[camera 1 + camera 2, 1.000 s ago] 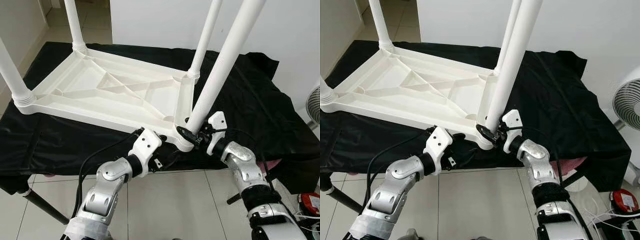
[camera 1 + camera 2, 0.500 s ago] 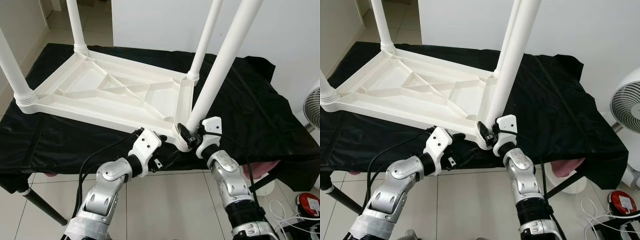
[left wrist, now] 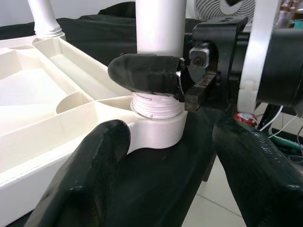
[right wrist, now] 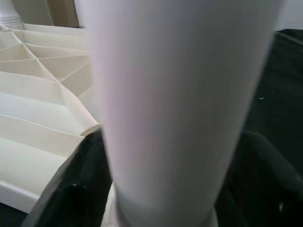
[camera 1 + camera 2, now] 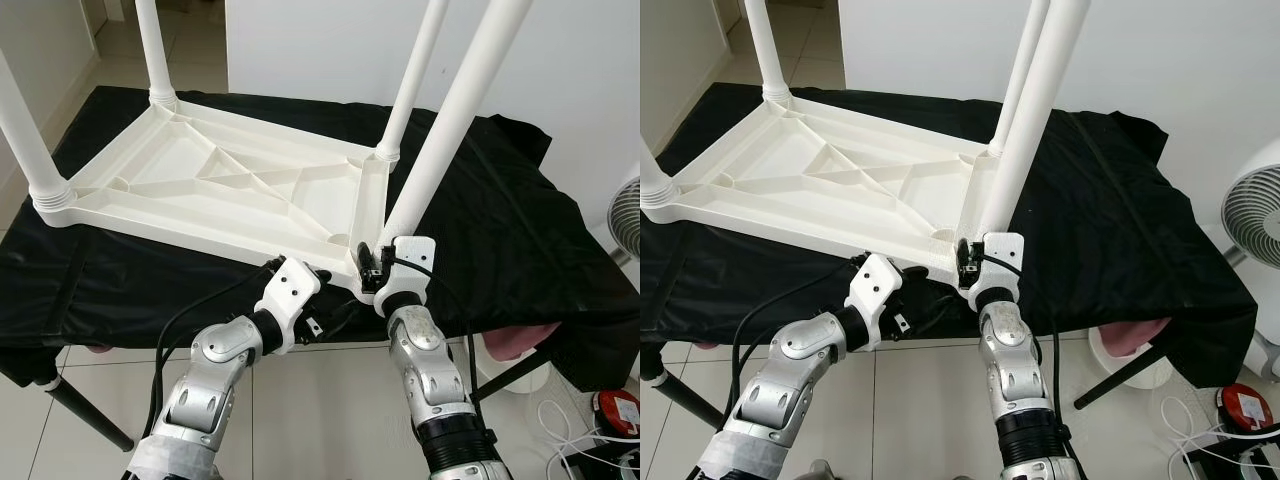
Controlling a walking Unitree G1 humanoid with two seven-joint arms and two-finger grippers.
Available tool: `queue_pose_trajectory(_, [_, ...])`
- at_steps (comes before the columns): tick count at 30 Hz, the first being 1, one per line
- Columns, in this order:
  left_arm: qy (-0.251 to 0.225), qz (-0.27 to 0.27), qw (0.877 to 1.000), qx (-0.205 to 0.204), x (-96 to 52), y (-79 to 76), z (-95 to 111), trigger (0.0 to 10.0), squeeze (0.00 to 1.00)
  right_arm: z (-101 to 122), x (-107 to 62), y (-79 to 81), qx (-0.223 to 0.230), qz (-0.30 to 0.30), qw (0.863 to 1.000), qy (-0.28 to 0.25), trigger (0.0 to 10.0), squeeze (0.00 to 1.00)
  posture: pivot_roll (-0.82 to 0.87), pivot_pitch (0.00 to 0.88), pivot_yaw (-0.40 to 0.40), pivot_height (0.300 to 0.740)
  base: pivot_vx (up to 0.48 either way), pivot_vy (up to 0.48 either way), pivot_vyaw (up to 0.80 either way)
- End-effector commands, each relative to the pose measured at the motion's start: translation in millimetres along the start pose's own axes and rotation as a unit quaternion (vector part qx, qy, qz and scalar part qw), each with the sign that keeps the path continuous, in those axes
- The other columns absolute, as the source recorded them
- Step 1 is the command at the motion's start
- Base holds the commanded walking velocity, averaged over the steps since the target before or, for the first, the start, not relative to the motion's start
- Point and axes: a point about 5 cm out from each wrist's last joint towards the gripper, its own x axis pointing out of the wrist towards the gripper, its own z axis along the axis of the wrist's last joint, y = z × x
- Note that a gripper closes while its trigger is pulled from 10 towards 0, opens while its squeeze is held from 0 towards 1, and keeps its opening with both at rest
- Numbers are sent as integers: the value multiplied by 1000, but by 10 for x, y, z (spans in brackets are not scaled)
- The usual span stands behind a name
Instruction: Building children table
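Here the right hand (image 5: 372,268) is clenched around the near right leg (image 5: 455,115) of the upturned table (image 5: 215,190); the left hand (image 5: 325,310), fingers spread, waits just beside its corner.

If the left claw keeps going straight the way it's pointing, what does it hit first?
Most likely the corner socket of the upturned white table, where the near leg screws in. The right claw grips that leg just above it.

Upturned white table (image 5: 230,190) on black-draped bench (image 5: 500,230)
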Motion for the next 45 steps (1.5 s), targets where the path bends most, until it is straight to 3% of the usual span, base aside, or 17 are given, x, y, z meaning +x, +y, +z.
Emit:
queue_pose_trajectory(1, [8, 55, 998, -1, 15, 41, -42, 10000, 0, 18, -6, -57, 3, 5, 1000, 0, 10000, 1000, 31, 0, -102, 740, 0, 0, 0])
queue_pose_trajectory(5, [7, 57, 998, 0, 16, 53, -35, 10000, 0, 33, 8, -162, -24, 59, 998, 3, 10000, 1000, 29, 0, -101, 740, 0, 0, 0])
queue_pose_trajectory(6, [7, 57, 998, 1, 14, 56, -34, 10000, 0, 26, 20, -220, -46, 93, 995, 7, 10000, 725, 27, 0, -99, 740, 0, 0, 0])
queue_pose_trajectory(7, [7, 57, 998, 1, 14, 56, -34, 10000, 0, 26, 20, -220, -46, 93, 995, 7, 10000, 725, 27, 0, -99, 740, 0, 0, 0])
queue_pose_trajectory(8, [7, 57, 998, 1, 12, 60, -33, 10000, 0, 19, 28, -262, -69, 128, 989, 10, 10000, 0, 27, 0, -98, 740, 0, 0, 0])
queue_pose_trajectory(11, [7, 57, 998, 1, 10, 64, -32, 10000, 0, 6, 29, -288, -75, 170, 982, 17, 10000, 0, 26, 0, -95, 740, 0, 0, 0])
queue_pose_trajectory(14, [5, 57, 998, -1, 26, 69, -24, 10000, 0, 23, 126, -293, -99, 262, 960, 21, 10000, 0, 21, 0, -86, 740, 0, 0, 0])
queue_pose_trajectory(17, [5, 57, 998, -1, 26, 69, -24, 10000, 0, 23, 126, -293, -99, 262, 960, 21, 10000, 0, 21, 0, -86, 740, 0, 0, 0])
queue_pose_trajectory(20, [1, 55, 998, -2, 45, 55, -11, 10000, 0, 22, 189, -235, -107, 303, 947, 28, 10000, 0, 29, 0, -91, 740, 0, 0, 0])
queue_pose_trajectory(21, [-2, 55, 998, -3, 58, 48, 2, 10000, 0, 6, 221, -196, -116, 317, 941, 32, 1098, 0, 37, 0, -89, 740, 0, 0, 0])
queue_pose_trajectory(23, [-2, 55, 998, -3, 58, 48, 2, 10000, 0, 6, 221, -196, -116, 317, 941, 32, 1098, 0, 37, 0, -89, 740, 0, 0, 0])
queue_pose_trajectory(25, [-5, 55, 998, -5, 69, 31, 18, 10000, 0, -34, 263, -162, -131, 338, 931, 44, 0, 0, 43, 0, -93, 740, 0, 0, 0])
queue_pose_trajectory(36, [-4, 59, 998, -7, 55, 34, 13, 10000, 0, -96, 263, -227, -125, 356, 924, 58, 0, 0, 47, 0, -96, 740, 0, 0, 0])
queue_pose_trajectory(37, [-4, 59, 998, -7, 51, 35, 10, 10000, 0, -102, 252, -240, -121, 352, 926, 56, 3176, 0, 53, 0, -93, 740, 0, 0, 0])
queue_pose_trajectory(38, [-3, 59, 998, -6, 49, 32, 10, 10000, 0, -97, 245, -246, -114, 340, 932, 51, 10000, 0, 58, 0, -92, 740, 0, 0, 0])
queue_pose_trajectory(45, [-2, 57, 998, -8, 36, 26, 5, 10000, 0, -28, 247, -199, -87, 282, 955, 23, 10000, 0, 59, 0, -85, 740, 0, 0, 0])
